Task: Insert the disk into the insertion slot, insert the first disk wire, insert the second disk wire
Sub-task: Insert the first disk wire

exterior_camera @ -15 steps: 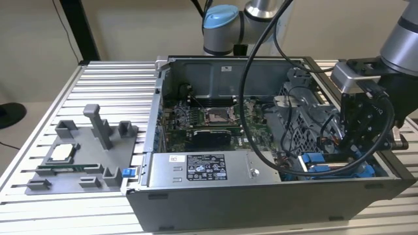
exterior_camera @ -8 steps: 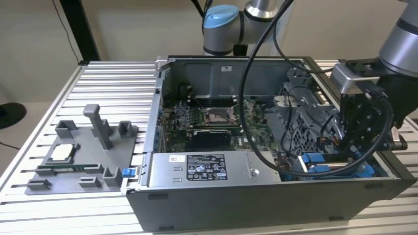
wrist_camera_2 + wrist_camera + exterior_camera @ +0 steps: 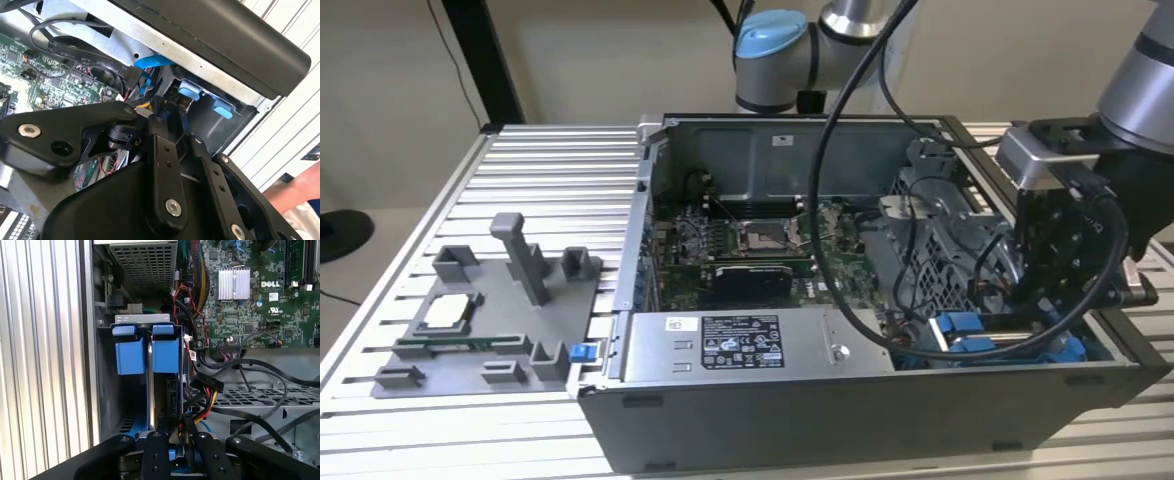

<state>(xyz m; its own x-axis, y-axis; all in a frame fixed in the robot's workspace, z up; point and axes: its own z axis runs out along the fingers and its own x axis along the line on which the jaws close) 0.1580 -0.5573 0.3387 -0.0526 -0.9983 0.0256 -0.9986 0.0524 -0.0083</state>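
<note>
The insertion slot (image 3: pixel 107 385) is a grey bay at the corner of the open computer case (image 3: pixel 854 420), with blue tabs (image 3: pixel 165 347) at its far end. The disk (image 3: pixel 172 395) stands on edge inside it, dark, beside a silver plate. My gripper (image 3: pixel 176 440) reaches down over the bay, its black fingers (image 3: pixel 155 455) close together on the disk's near end. In the second wrist view the gripper (image 3: pixel 175 132) sits just before the blue tabs (image 3: pixel 190 92). A black connector on yellow and red wires (image 3: pixel 206 382) and a blue flat cable (image 3: pixel 150 62) lie loose beside the bay.
The grey power-supply box (image 3: pixel 740 345) fills the case's front. The motherboard (image 3: pixel 747 245) lies behind it and a perforated cage (image 3: pixel 947 240) stands near the arm. A grey fixture with parts (image 3: pixel 480 320) sits on the ribbed table. A person's arm (image 3: pixel 295 192) is outside the case.
</note>
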